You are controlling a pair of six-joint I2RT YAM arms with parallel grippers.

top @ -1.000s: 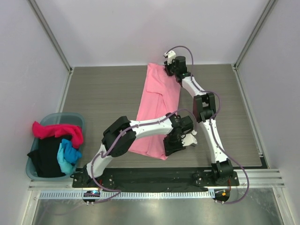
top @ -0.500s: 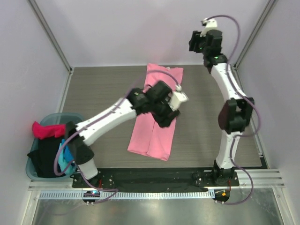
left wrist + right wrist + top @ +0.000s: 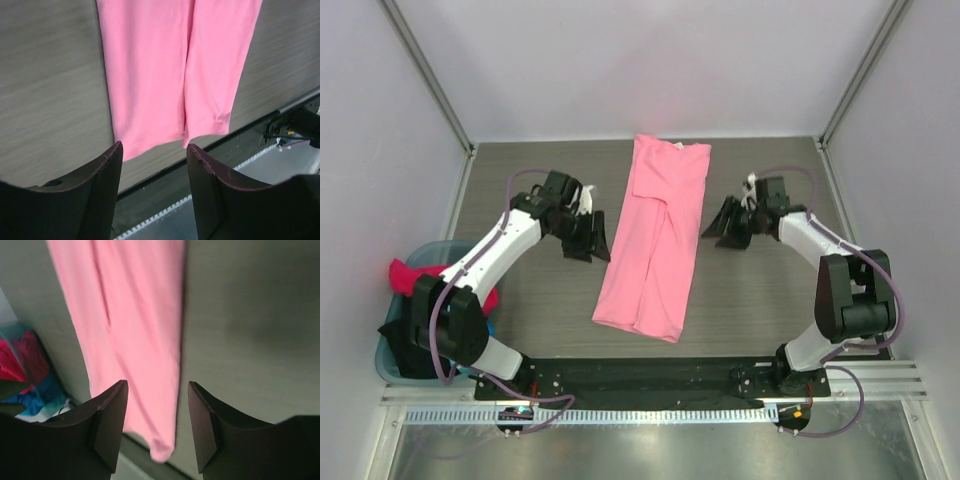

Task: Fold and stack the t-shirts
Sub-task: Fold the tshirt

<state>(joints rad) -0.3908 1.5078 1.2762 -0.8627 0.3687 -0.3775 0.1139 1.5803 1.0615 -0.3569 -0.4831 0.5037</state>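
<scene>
A light pink t-shirt (image 3: pixel 657 238) lies flat on the table, folded into a long narrow strip running from the back to the front. It also shows in the left wrist view (image 3: pixel 170 70) and in the right wrist view (image 3: pixel 130 335). My left gripper (image 3: pixel 597 238) is open and empty, just left of the strip's middle. My right gripper (image 3: pixel 718 226) is open and empty, just right of the strip. A magenta shirt (image 3: pixel 438 279), a black shirt (image 3: pixel 420 335) and a bright blue shirt (image 3: pixel 466 331) lie bundled in the basket.
A teal plastic basket (image 3: pixel 438 252) stands at the table's left front edge. The black mounting rail (image 3: pixel 650 378) runs along the near edge. White walls with metal frame posts close in the back and sides.
Both arms have let go and swung away from the pink shirt. The left arm moved from over the strip to its left side; the right arm came down from the back wall to its right side.
</scene>
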